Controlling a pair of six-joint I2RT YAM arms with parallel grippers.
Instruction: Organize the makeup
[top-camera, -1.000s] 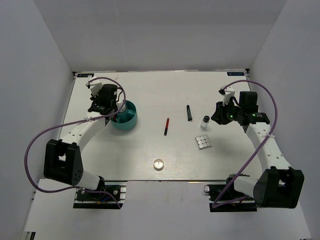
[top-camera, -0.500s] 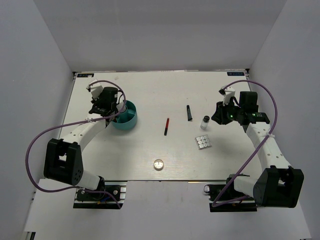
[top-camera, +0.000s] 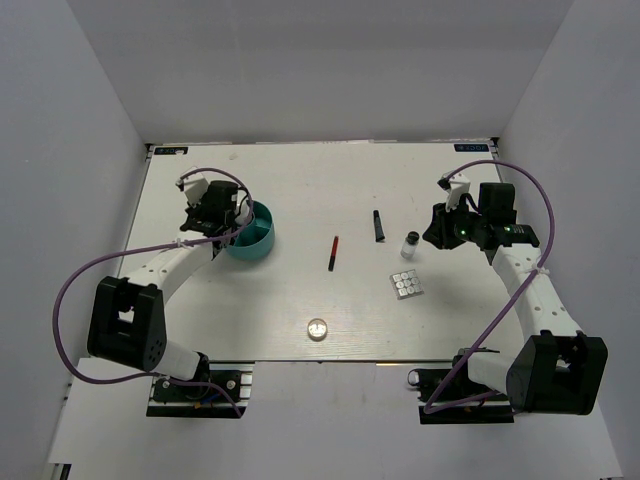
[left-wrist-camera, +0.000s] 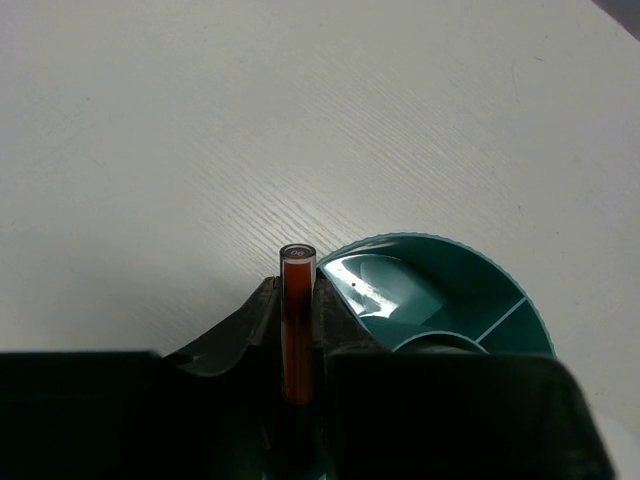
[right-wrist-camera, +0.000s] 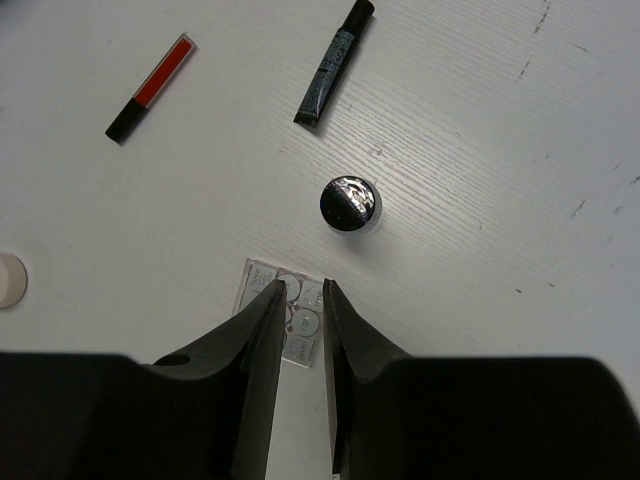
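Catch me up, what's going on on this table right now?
The left gripper is clamped on a thin reddish tube, holding it right beside the rim of the teal holder. The right gripper hangs over the table with its jaws slightly apart and empty, near the small bottle and the palette. The black tube, red pencil and round jar lie loose on the table, not yet put away.

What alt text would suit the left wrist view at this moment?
The left gripper is shut on a thin reddish-brown makeup tube that points away from the camera. Its clear tip is next to the rim of a teal round holder with inner dividers. The holder stands on a white wood-grain table.
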